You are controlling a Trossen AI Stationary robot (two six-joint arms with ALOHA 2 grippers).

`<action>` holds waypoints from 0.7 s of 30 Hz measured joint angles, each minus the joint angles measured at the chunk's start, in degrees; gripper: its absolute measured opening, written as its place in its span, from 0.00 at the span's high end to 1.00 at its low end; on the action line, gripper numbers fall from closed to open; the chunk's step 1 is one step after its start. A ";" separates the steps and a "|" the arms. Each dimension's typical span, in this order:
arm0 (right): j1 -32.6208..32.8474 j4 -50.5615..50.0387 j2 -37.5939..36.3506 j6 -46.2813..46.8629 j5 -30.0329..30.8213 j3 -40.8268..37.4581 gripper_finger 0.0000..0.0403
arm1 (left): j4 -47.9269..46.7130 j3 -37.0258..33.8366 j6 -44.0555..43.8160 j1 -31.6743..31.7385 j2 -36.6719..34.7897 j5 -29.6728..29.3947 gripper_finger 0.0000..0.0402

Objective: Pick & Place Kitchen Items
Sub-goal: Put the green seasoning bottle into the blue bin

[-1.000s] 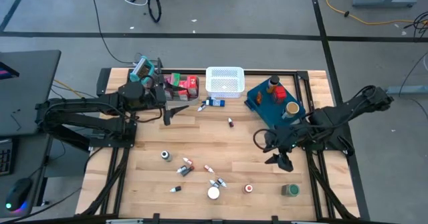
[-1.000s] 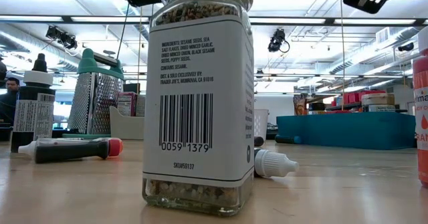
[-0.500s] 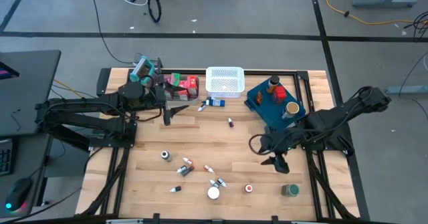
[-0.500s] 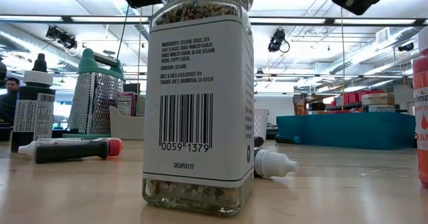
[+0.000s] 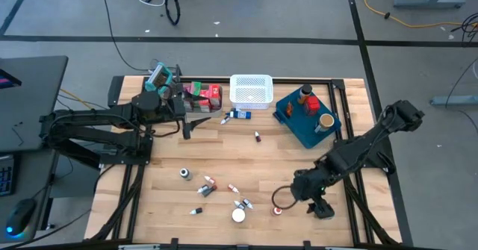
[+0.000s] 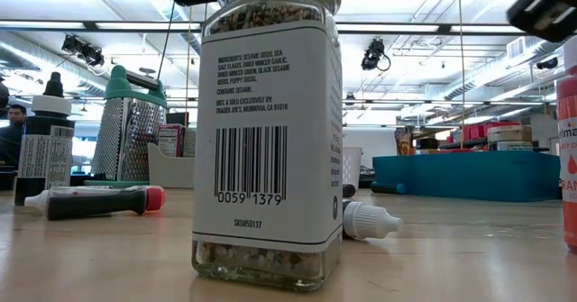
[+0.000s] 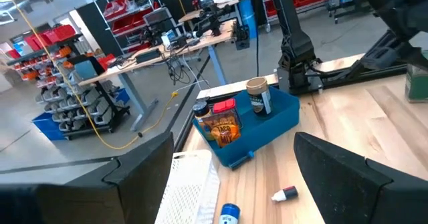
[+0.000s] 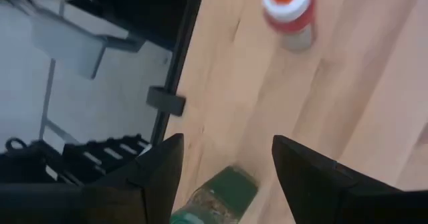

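A green-lidded spice jar [image 5: 326, 212] stands near the table's near right corner. My right gripper [image 5: 317, 204] hangs over it, pointing steeply down and open. In the right wrist view the jar [image 8: 215, 196] shows between and below the two fingers [image 8: 159, 177], which do not touch it. A red-capped bottle [image 5: 278, 210] and a white-lidded jar [image 5: 238, 216] stand to the jar's left. That white-lidded jar [image 6: 268, 131] fills the low view. My left gripper [image 5: 187, 125] stays open and level at the far left, holding nothing.
A blue tray [image 5: 293, 123] holding jars and a white mesh basket [image 5: 250, 89] stand at the far edge, beside red and green cartons [image 5: 204, 95]. Small tubes and bottles [image 5: 205, 187] lie scattered near the front. The table's black frame rail [image 8: 167, 100] runs close beside the green-lidded jar.
My right gripper has swung from beside the blue tray toward the table's near edge. It has sunk and tipped further downward, and now stands over the green-lidded jar. Its fingers stay apart as before.
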 joint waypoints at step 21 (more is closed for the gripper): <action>14.01 -10.25 0.36 5.37 5.66 0.00 0.41 | -0.56 0.00 -2.94 0.01 0.00 0.12 0.21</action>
